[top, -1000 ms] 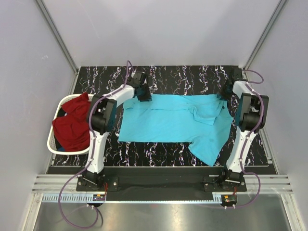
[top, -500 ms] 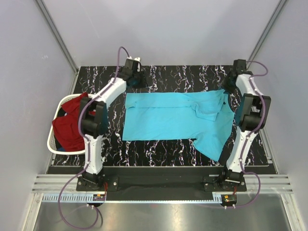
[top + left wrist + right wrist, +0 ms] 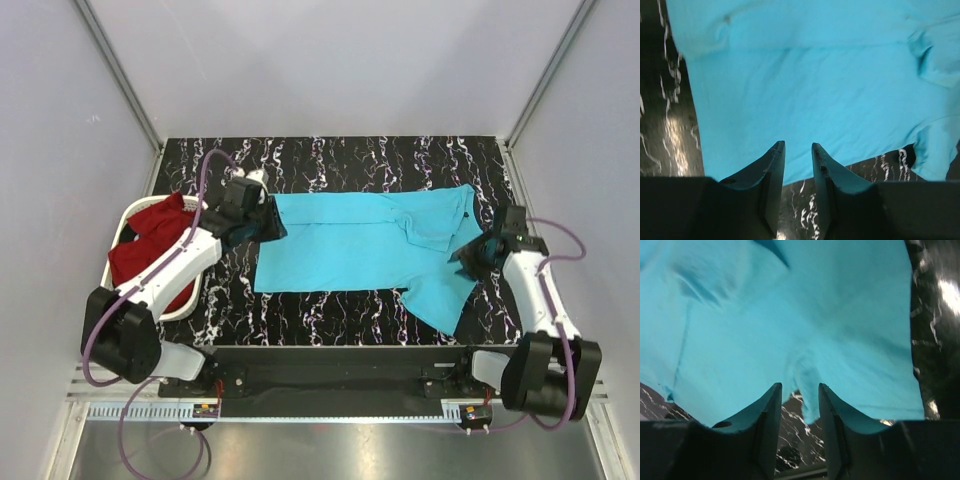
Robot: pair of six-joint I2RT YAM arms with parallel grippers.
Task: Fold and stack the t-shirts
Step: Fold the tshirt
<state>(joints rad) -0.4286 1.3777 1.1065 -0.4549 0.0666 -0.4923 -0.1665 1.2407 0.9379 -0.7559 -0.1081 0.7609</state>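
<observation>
bright turquoise-blue for the collared t-shirt (image 3: 350,245); dark red for the other t-shirt (image 3: 145,245); white for the laundry basket (image 3: 108,282); black with white marble veining across the surface (image 3: 380,160).

Left arm (image 3: 172,266) extends forward, angled inward. Left gripper (image 3: 797,145): jaws narrowly parted, holding nothing. Right arm (image 3: 536,292) extends forward, wrist turned inward. Right gripper (image 3: 799,386): jaws narrowly parted, empty.

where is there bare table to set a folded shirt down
Widest: the far strip of table beyond the turquoise shirt. A narrower strip runs between its near edge and the base plate. Crowded left by basket and left gripper.
</observation>
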